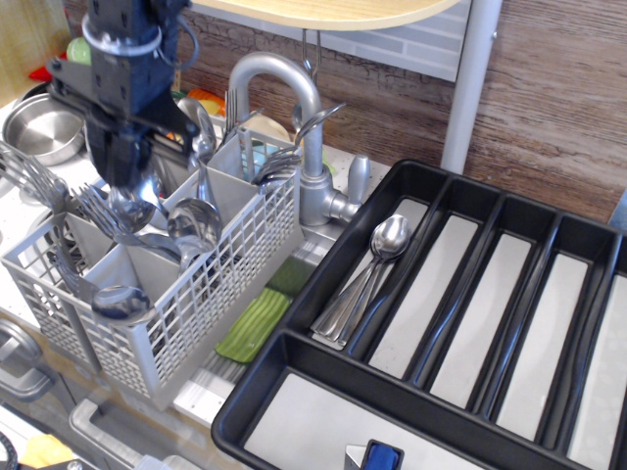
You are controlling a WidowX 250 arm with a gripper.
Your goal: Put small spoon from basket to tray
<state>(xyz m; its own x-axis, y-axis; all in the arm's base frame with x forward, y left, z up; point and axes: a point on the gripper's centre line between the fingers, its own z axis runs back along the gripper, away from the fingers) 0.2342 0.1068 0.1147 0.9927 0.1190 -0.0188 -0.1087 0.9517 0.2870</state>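
The pale mesh basket [211, 294] stands at the left with forks and several spoons upright in its compartments. My gripper [122, 181] hangs over the basket's back-left compartments, its black body hiding the fingertips. A shiny spoon bowl [132, 208] shows directly under it, and I cannot tell whether they touch. Another spoon bowl [192, 223] stands just to the right, and one [120, 302] sits near the front wall. I cannot tell which is the small spoon. The black tray [323, 377] lies at the right with several spoons [377, 257] in its left compartment.
A grey faucet [294, 108] arches right behind the basket. A round steel bowl [39, 122] sits at the far left. A green ribbed piece [253, 325] lies between basket and tray. A blue object [382, 456] shows at the tray's front. A wooden shelf [333, 10] hangs overhead.
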